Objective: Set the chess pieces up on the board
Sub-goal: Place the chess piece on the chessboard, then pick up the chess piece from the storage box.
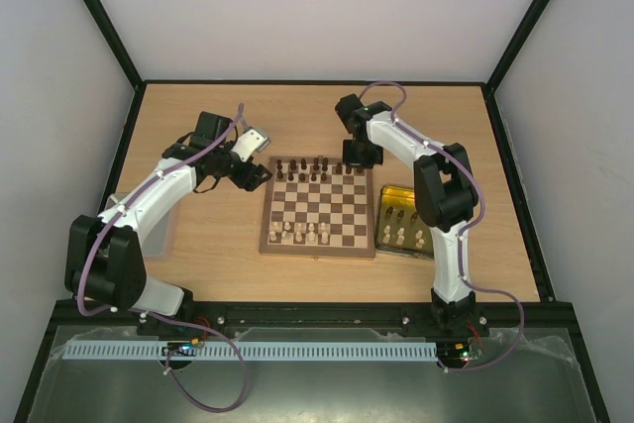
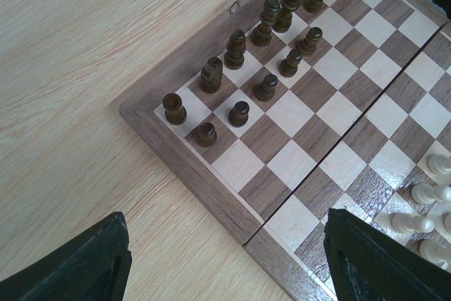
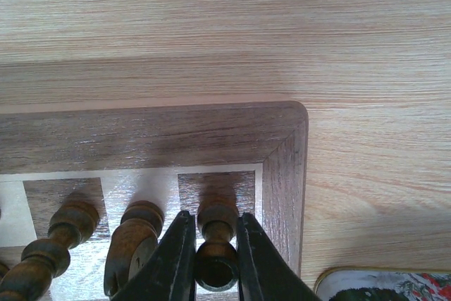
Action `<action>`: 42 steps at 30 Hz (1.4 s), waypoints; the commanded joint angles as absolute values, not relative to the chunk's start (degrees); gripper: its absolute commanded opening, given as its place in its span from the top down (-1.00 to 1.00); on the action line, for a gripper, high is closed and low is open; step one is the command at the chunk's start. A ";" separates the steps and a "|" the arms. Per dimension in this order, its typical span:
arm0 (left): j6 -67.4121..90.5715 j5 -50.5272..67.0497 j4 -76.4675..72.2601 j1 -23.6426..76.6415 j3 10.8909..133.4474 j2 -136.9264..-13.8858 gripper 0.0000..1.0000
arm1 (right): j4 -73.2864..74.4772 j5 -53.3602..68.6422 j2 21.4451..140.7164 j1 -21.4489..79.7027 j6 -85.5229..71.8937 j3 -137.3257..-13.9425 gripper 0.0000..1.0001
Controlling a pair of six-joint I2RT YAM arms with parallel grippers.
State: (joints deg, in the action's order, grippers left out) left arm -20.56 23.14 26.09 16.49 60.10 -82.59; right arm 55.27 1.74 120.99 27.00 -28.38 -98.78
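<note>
The chessboard lies mid-table, with dark pieces along its far rows and several pale pieces on its near rows. My right gripper is shut on a dark brown piece that stands on the board's far right corner square. Two more dark pieces stand just left of it. My left gripper is open and empty, hovering over the board's left edge. The left wrist view shows the dark pieces in two rows and pale ones at the right.
A gold tray with several pale pieces sits right of the board; its corner shows in the right wrist view. Bare wooden table lies left of the board and beyond it. Black frame posts border the table.
</note>
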 commanded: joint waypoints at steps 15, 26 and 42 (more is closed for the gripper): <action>-20.92 24.17 26.26 16.70 60.35 -81.72 -0.52 | 57.38 1.23 119.73 26.98 -27.58 -98.84 0.55; -20.92 24.15 26.44 16.67 60.49 -81.50 -0.52 | 57.87 -1.32 115.33 25.63 -28.36 -99.85 0.54; -20.74 23.23 27.73 17.11 62.06 -81.78 -0.52 | 48.73 -8.29 87.92 25.32 -33.53 -78.99 0.43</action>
State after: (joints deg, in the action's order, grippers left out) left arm -20.56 23.07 26.52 16.51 60.16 -82.56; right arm 50.94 -5.21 95.04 25.50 -29.82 -87.46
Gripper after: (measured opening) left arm 0.761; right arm 0.244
